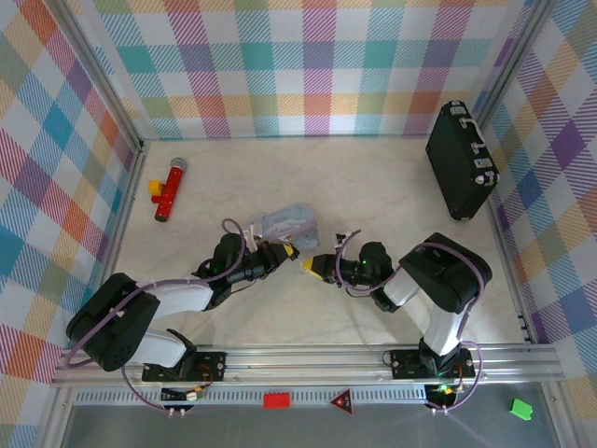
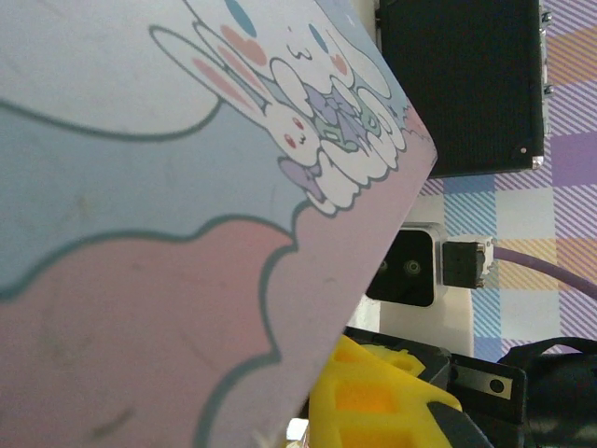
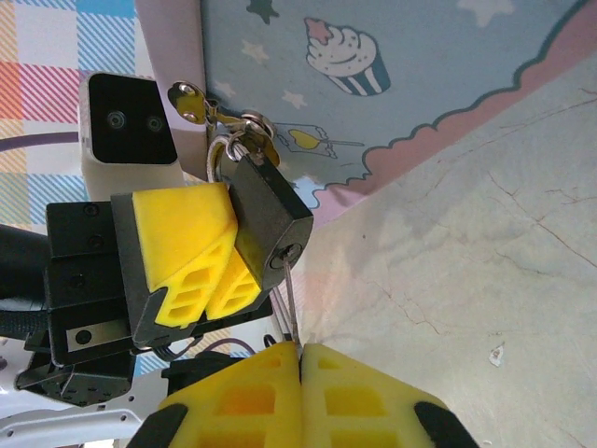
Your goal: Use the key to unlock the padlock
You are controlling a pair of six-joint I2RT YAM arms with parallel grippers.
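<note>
Two grippers meeting mid-table, left gripper (image 1: pixel 287 250) clamped on dark padlock (image 3: pixel 266 210), right gripper (image 3: pixel 300 353) pinching key (image 3: pixel 291 303), its tip at the keyhole, padlock at eleven o'clock of the right fingertips, cartoon tin (image 1: pixel 284 222) at twelve o'clock.

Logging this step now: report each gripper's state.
Left gripper: closed, holding the padlock.
Right gripper: closed, holding the key.
</note>
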